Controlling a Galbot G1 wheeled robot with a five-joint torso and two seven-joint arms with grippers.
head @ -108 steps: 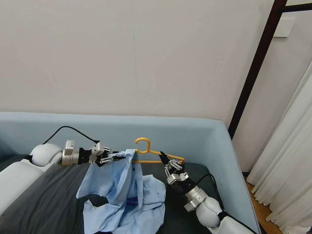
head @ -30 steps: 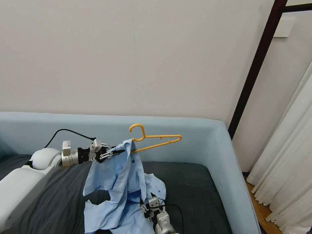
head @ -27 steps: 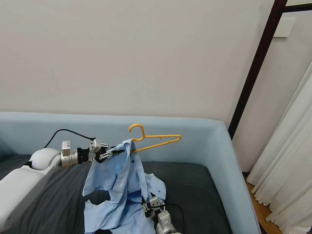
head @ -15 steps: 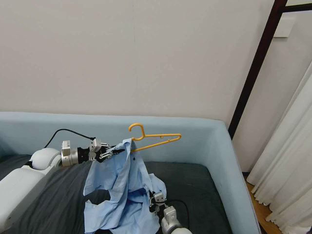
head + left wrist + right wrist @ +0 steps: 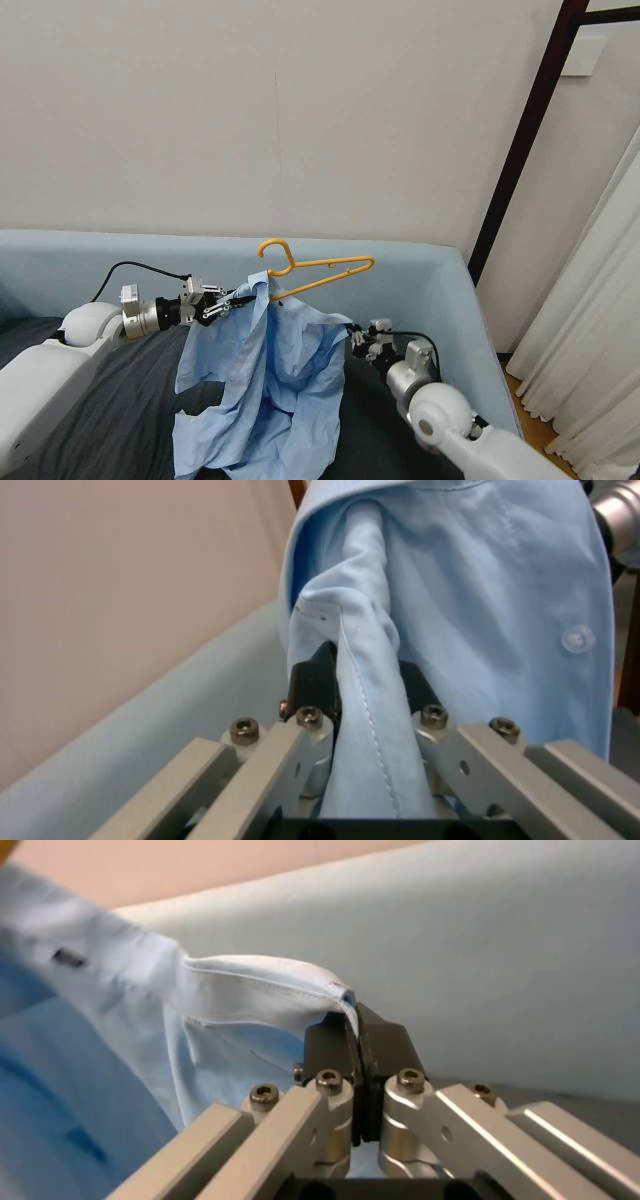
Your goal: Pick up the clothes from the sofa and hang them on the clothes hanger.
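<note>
Fingers of left gripper and right gripper are clenched on the shirt — limp, light cloth, best held at stitched hems.

the right hand has moved from under the blue shirt to the right, drawing its edge out beneath the orange hanger.

We see a plain beige wall far behind the light blue sofa, a dark post at the right, and white curtains beside it.
</note>
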